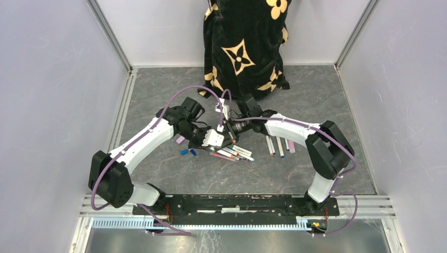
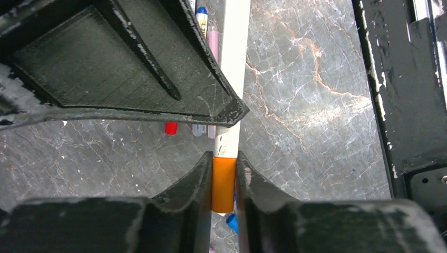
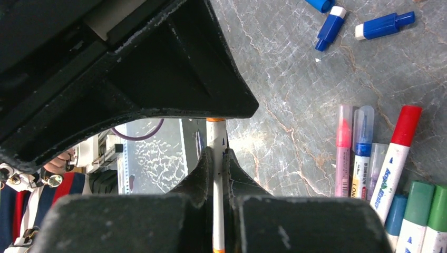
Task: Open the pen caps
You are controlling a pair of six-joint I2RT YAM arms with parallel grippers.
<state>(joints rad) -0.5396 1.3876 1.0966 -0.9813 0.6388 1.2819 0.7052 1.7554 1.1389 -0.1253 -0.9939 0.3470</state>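
My left gripper [image 2: 224, 158] is shut on the orange pen cap [image 2: 223, 182] at one end of a white pen [image 2: 234, 79]. My right gripper [image 3: 216, 153] is shut on the same pen's white barrel [image 3: 216, 174]. In the top view the two grippers, left [image 1: 225, 139] and right [image 1: 233, 128], meet nose to nose above the table's middle. The cap sits flush against the barrel. Loose caps lie on the table: blue ones [image 3: 331, 26] and a pink one [image 1: 180, 139]. A red cap [image 2: 171, 128] sits on a marker beside the pen.
A pile of pens [image 1: 234, 154] lies just below the grippers, with red-, green- and blue-capped ones in the right wrist view [image 3: 403, 142]. More pens [image 1: 279, 146] lie to the right. A black flowered cloth [image 1: 245, 42] stands at the back. Walls enclose the table on three sides.
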